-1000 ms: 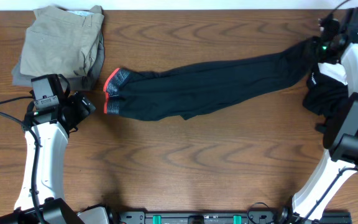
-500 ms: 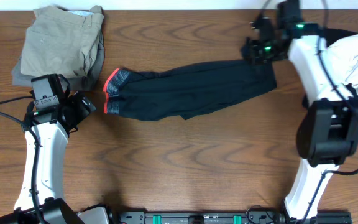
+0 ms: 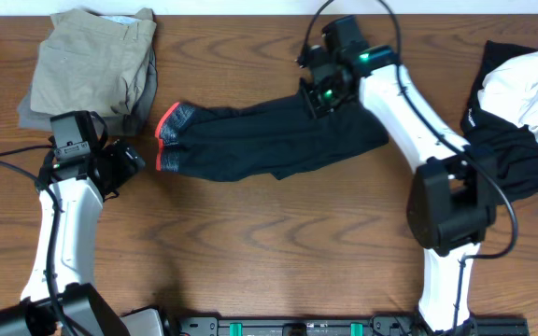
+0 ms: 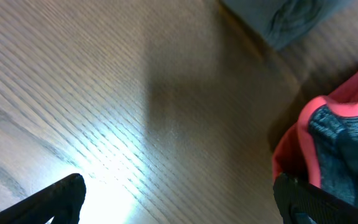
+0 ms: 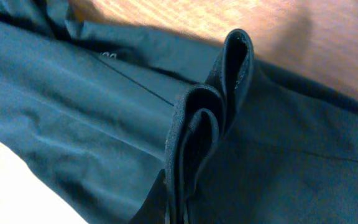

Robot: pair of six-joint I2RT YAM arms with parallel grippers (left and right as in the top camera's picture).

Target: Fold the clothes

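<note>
Long black trousers [image 3: 250,140] lie across the table, their red-orange waistband [image 3: 168,136] at the left end. My right gripper [image 3: 318,97] is shut on the trouser leg ends, held over the garment's middle so the legs double back. In the right wrist view the pinched black hem [image 5: 194,134] stands in folds above more trouser fabric. My left gripper [image 3: 125,159] hovers open just left of the waistband [image 4: 319,140], with only bare wood between its fingertips [image 4: 64,194].
A folded khaki and grey pile [image 3: 92,67] lies at the back left, its grey corner [image 4: 284,15] close to my left gripper. A heap of white and black garments [image 3: 521,98] sits at the right edge. My right arm spans the table's right half.
My right gripper has swept left from the far right corner, carrying the leg ends over the trousers, which now lie much shorter. The white and black heap is uncovered. The left arm barely moved.
</note>
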